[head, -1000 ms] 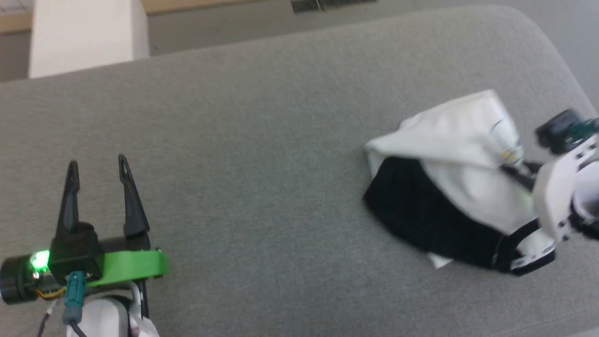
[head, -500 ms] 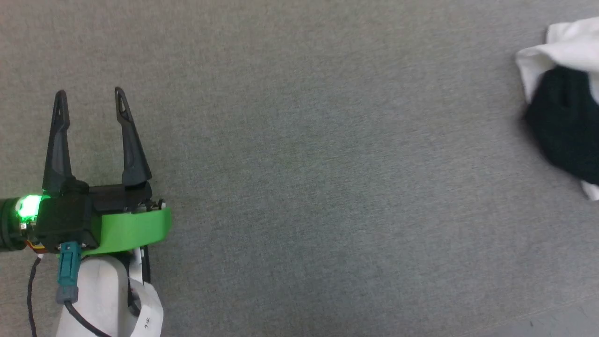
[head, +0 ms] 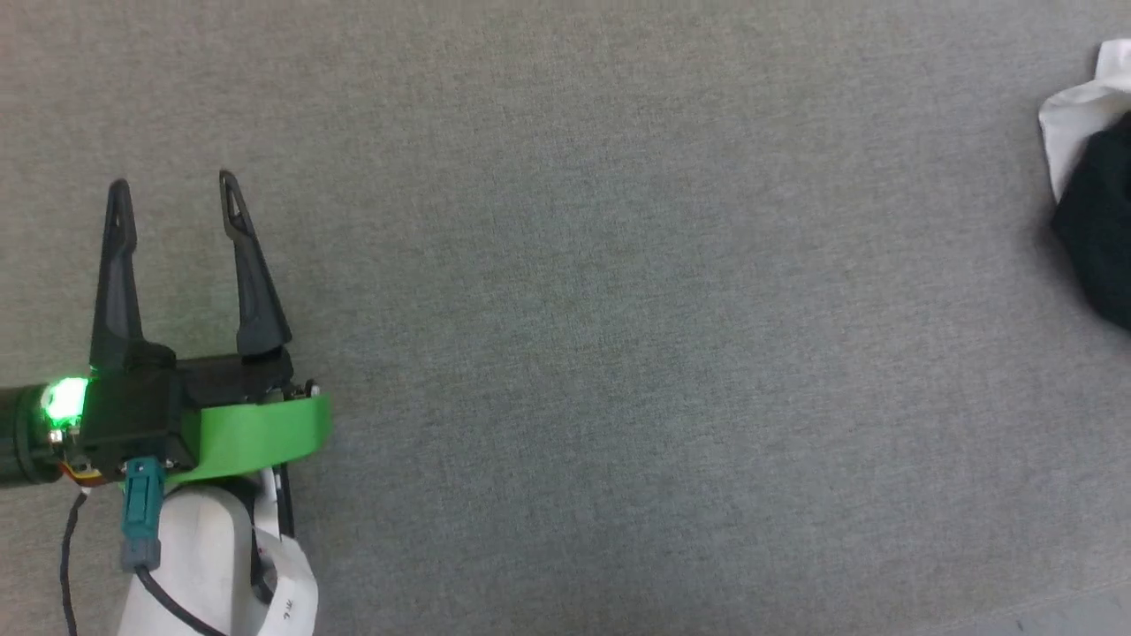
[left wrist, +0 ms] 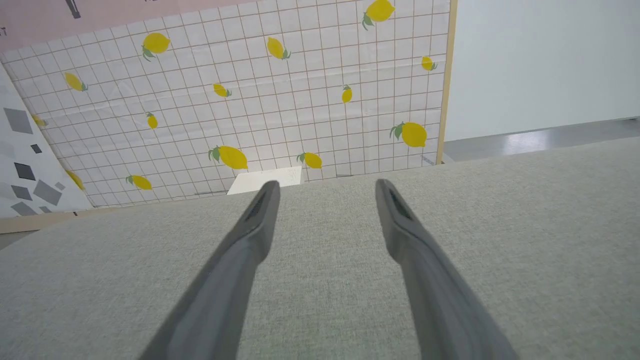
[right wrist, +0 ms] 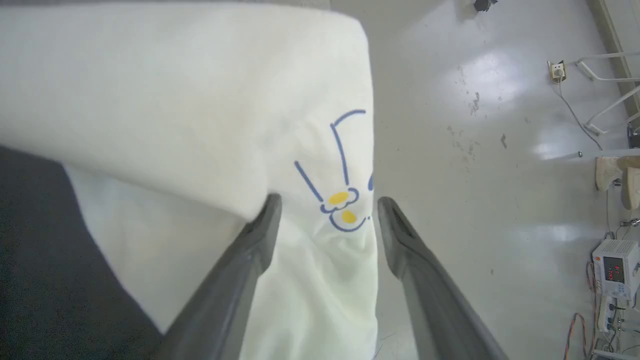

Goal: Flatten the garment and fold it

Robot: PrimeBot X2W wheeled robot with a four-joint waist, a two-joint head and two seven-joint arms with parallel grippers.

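The left gripper (head: pixel 174 182) hovers low over the grey cloth-covered surface (head: pixel 618 309), its two dark fingers spread wide with nothing between them. A green light glows at its wrist. In its own wrist view the left gripper (left wrist: pixel 325 186) points across the grey surface (left wrist: pixel 525 225) towards a tiled wall panel printed with lemons (left wrist: pixel 300 100).

The garment (head: pixel 1074 115) lies bunched at the far right edge of the head view, well apart from the left gripper. White cloth is on top and a black part (head: pixel 1104 230) is below it; most of the heap runs out of view.

The right gripper (right wrist: pixel 328 199) is right at the garment (right wrist: pixel 175 100), with its fingers standing apart. A fold of white cloth with a small blue and yellow print (right wrist: pixel 342 207) runs between them without being pinched. A thick white fold crosses the top of that view and overlaps the tip of the finger on the view's left. The black part (right wrist: pixel 35 250) fills the lower left. Beyond the cloth lies a pale shiny floor (right wrist: pixel 475 150), and a small meter with red digits (right wrist: pixel 615 267) stands by some cables
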